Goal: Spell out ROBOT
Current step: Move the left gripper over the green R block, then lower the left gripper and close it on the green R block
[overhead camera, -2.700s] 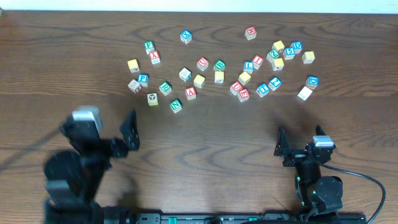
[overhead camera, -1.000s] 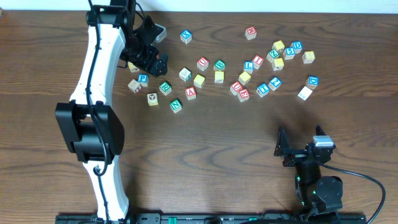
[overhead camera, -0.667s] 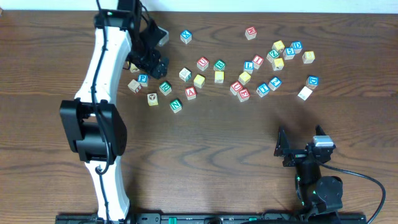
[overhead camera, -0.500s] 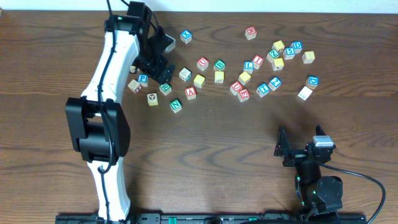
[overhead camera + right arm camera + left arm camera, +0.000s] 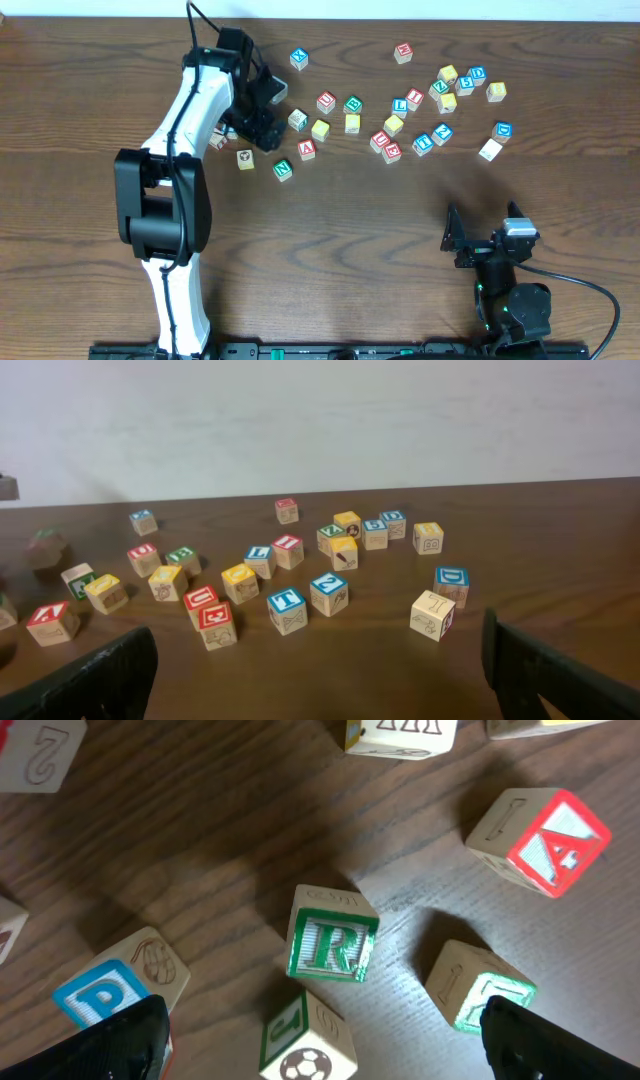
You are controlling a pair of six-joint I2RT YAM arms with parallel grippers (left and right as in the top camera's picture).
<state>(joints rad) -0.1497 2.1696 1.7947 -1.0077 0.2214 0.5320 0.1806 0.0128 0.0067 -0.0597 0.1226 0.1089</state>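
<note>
In the left wrist view the green-lettered R cube (image 5: 333, 946) sits face up on the table, just ahead of my open left gripper (image 5: 318, 1048), which hovers above it holding nothing. In the overhead view my left gripper (image 5: 263, 128) covers that cube. The green B cube (image 5: 352, 104) lies mid-table, with yellow-faced cubes (image 5: 319, 129) (image 5: 352, 123) close by. The blue T cube (image 5: 422, 143) (image 5: 287, 603) lies to the right. My right gripper (image 5: 485, 240) (image 5: 320, 690) rests open and empty near the front edge.
Around the R lie a blue P cube (image 5: 105, 995), a soccer-ball cube (image 5: 305, 1040), a green N cube (image 5: 480, 985) and a red A cube (image 5: 545, 840). Several more letter cubes are scattered across the far half of the table (image 5: 350, 230).
My left arm has swung right and down to above the R cube, its jaws still open. The right arm has not moved.
</note>
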